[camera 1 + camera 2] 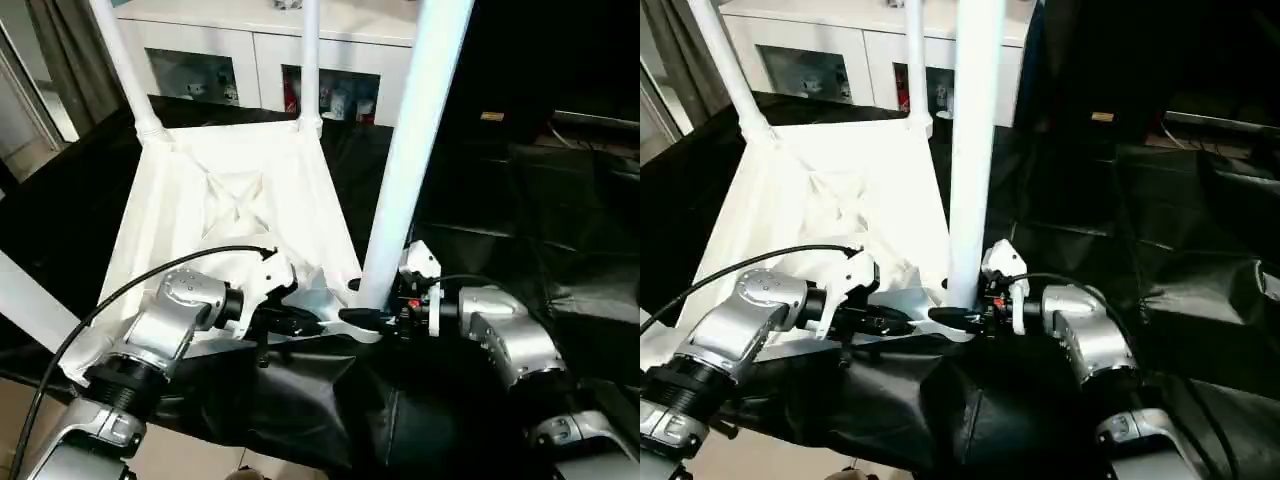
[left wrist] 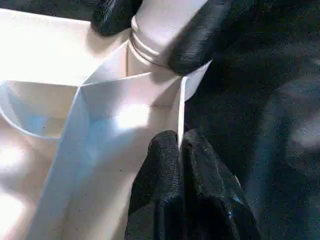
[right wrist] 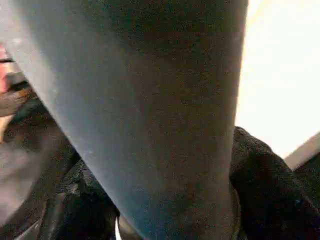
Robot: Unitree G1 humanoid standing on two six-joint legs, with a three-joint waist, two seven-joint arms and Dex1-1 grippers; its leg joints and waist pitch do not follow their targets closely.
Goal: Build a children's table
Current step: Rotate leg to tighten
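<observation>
The children's table lies upside down: its white top (image 1: 190, 200) rests on the black cloth with white legs standing up from its corners. My left gripper (image 2: 178, 141) is shut on the thin rim of the top at the near right corner, also seen from above (image 1: 300, 322). My right gripper (image 1: 365, 316) comes in from the right at the base of the near right leg (image 1: 415, 140). Its black fingers (image 2: 200, 40) press against both sides of that leg just above the socket collar. Two far legs (image 1: 125, 70) (image 1: 310, 60) and a near left leg (image 1: 30, 300) stand in their corners.
The black-draped work table (image 1: 520, 200) stretches to the right and front. A white cabinet with glass doors (image 1: 230, 50) stands behind it. A black cable (image 1: 150, 275) arcs over my left forearm. Bare floor (image 1: 200, 455) shows below the front edge.
</observation>
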